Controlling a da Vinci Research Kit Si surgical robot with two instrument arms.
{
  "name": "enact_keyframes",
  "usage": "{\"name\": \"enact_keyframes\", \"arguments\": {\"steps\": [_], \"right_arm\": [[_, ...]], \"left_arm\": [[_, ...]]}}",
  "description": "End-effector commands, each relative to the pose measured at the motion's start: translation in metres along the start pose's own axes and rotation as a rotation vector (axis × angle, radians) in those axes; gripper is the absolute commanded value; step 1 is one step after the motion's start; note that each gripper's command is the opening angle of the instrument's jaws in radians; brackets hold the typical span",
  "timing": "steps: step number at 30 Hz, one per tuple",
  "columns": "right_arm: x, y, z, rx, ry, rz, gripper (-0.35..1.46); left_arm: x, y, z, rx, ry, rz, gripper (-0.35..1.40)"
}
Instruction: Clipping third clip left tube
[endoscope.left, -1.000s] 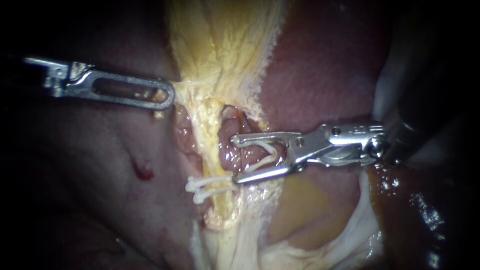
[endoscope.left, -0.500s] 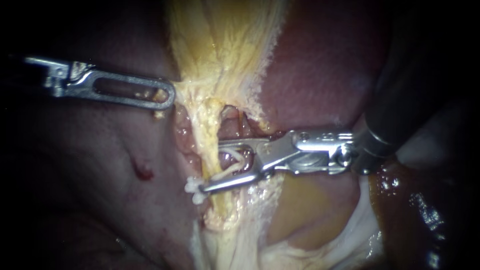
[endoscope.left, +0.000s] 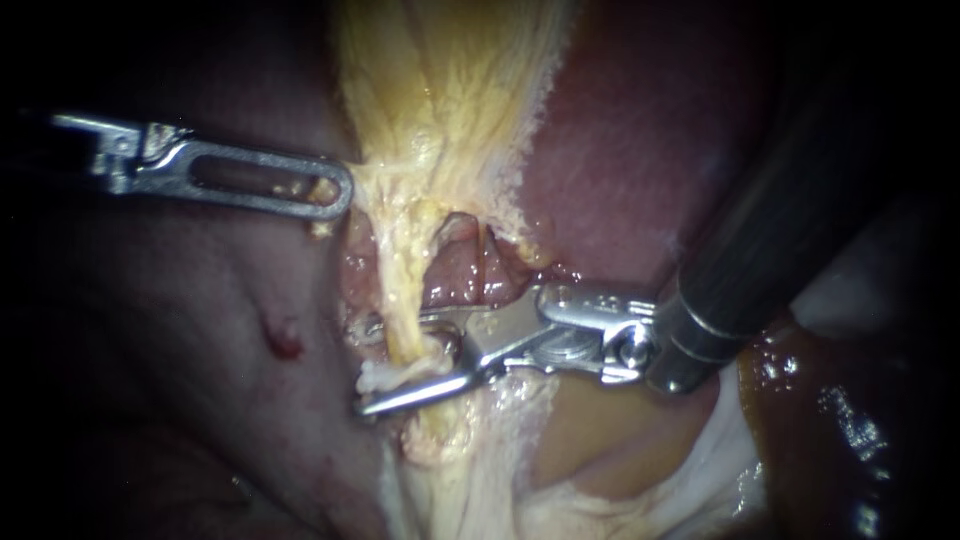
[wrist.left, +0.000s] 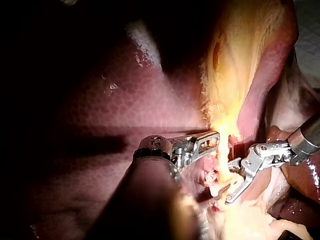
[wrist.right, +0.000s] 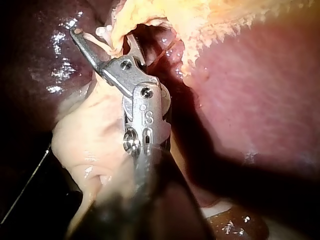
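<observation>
The only lettering in view is a small stamped mark (wrist.right: 146, 117) on the metal wrist of the right instrument (wrist.right: 104, 42), just behind the hinge of its jaws in the right wrist view; it is too slight to be read with certainty. In the endoscope view a faint line of engraving (endoscope.left: 590, 297) lies on that same wrist, again just behind the hinge, and it is equally illegible; nothing else around the right instrument bears readable text, labels, numbers or signs.

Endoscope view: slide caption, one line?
Right instrument, jaws open, straddles the tube near a white clip; left instrument jaws grip the yellow tissue.
</observation>
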Motion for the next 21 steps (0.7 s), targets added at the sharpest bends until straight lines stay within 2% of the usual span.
{"name": "enact_keyframes", "arguments": {"steps": [1,14,21], "right_arm": [[-0.0001,0.0,0.0,0.001,0.003,0.005,0.5],[-0.0001,0.0006,0.0002,0.028,0.041,0.046,0.5],[0.0008,0.0011,-0.0004,0.039,0.078,0.076,0.5]], "left_arm": [[0.0,0.0,0.0,0.001,0.001,0.0,-0.35],[0.0,0.0,0.0001,0.001,0.0,0.0,-0.35],[0.0,0.0,0.0002,0.003,0.002,0.0,-0.35]]}}
